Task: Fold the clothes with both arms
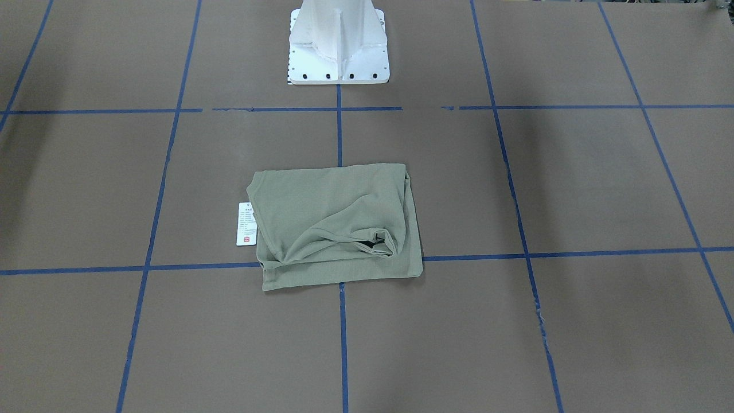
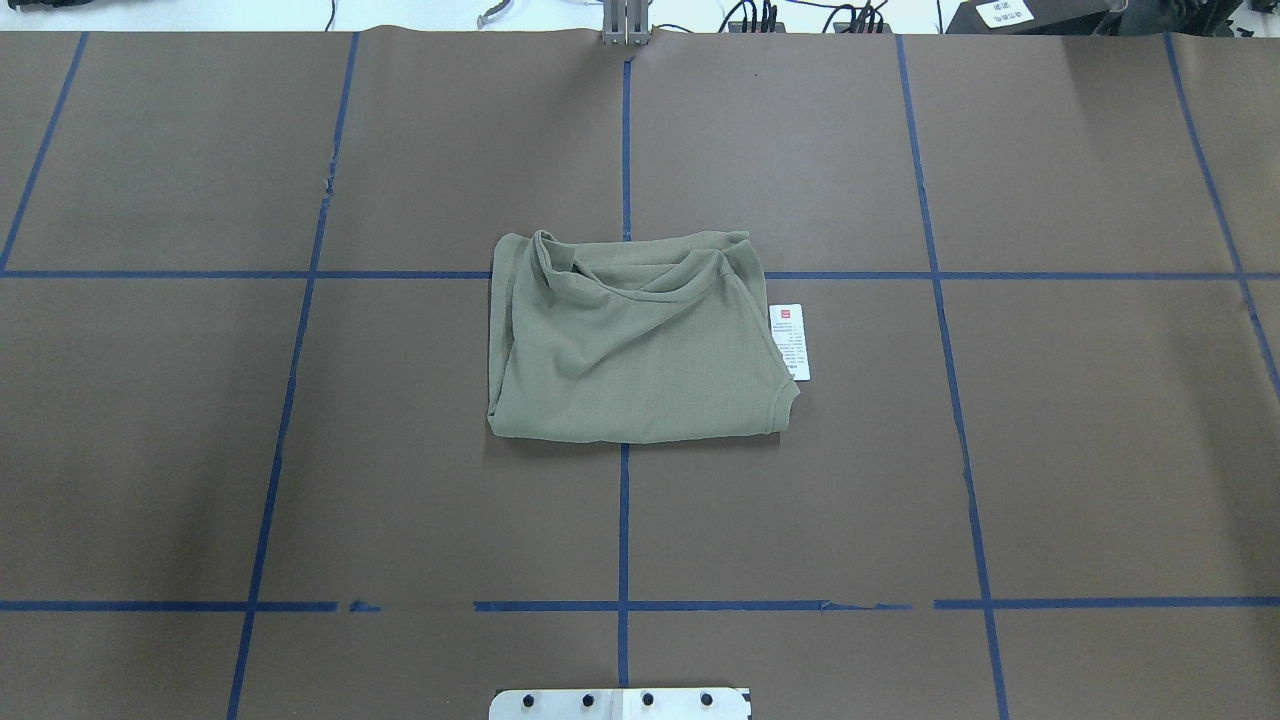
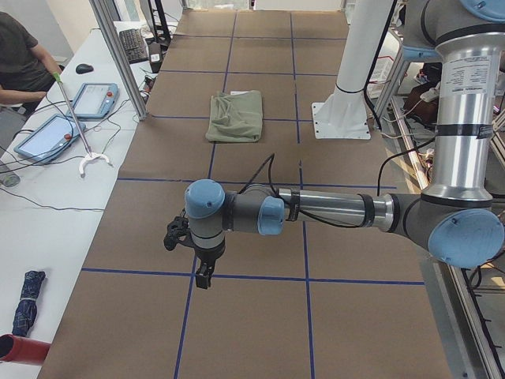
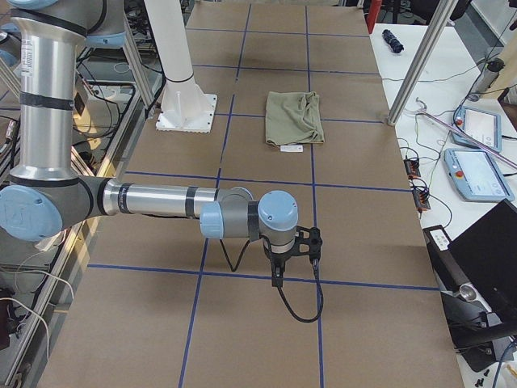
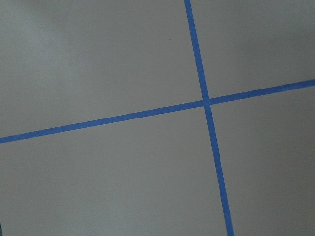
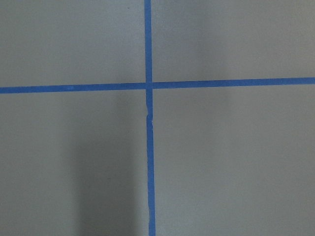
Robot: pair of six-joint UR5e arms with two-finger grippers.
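Folded shirt (image 2: 640, 350), hang tag (image 2: 790, 342) at its edge; left gripper (image 3: 203, 278), right gripper (image 4: 277, 279) (side views only): opening unreadable

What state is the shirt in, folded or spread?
Folded: the shirt lies as a compact rectangle, no sleeves spread, hang tag poking out one side.

hang tag (image 2: 789, 342): print unreadable | left gripper (image 3: 203, 277), right gripper (image 4: 277, 279): jaws unclear
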